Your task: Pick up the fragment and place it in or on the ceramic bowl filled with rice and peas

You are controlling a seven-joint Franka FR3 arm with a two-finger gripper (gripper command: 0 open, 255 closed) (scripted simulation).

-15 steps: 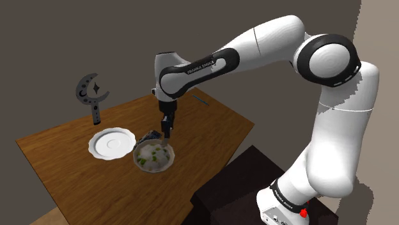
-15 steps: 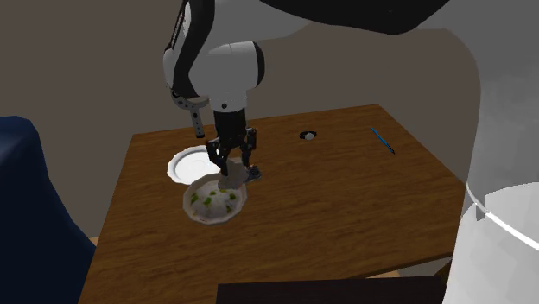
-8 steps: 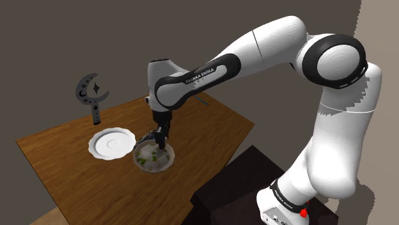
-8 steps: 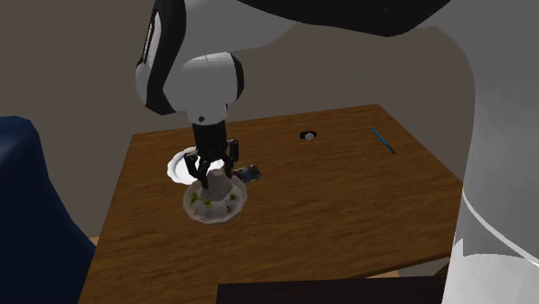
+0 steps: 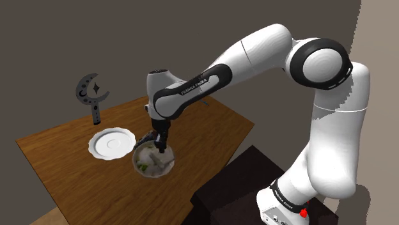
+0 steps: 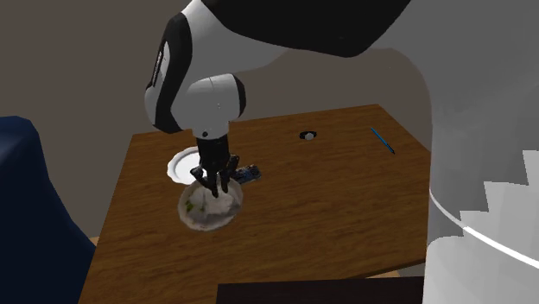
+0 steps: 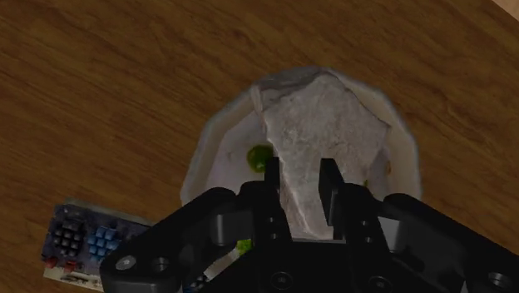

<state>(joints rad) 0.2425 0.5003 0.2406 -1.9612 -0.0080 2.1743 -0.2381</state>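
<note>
Nearest is the dark box stand (image 5: 256,185) that the white arm (image 5: 256,54) grows out of. Past it is the brown wooden table (image 5: 77,185). On the near part of the table sits a pale bowl (image 5: 153,167) with white rice and green peas (image 7: 260,155) inside. The black gripper (image 5: 157,142) hangs right over the bowl and points down. Its two fingers (image 7: 330,179) are squeezed onto a rough grey fragment (image 7: 324,133), one finger on each side. The fragment is held over the middle of the bowl and covers much of the rice; I cannot tell if it touches the rice. Just past the bowl lies a small blue board (image 6: 248,174). A white plate (image 5: 110,144) sits beside the bowl, on the shoulder view's left and a bit farther back. Farther off are a small black and white thing (image 6: 307,135) and a thin blue stick (image 6: 382,140). At the far edge stands a dark moon shape (image 5: 89,94) on a post.
</note>
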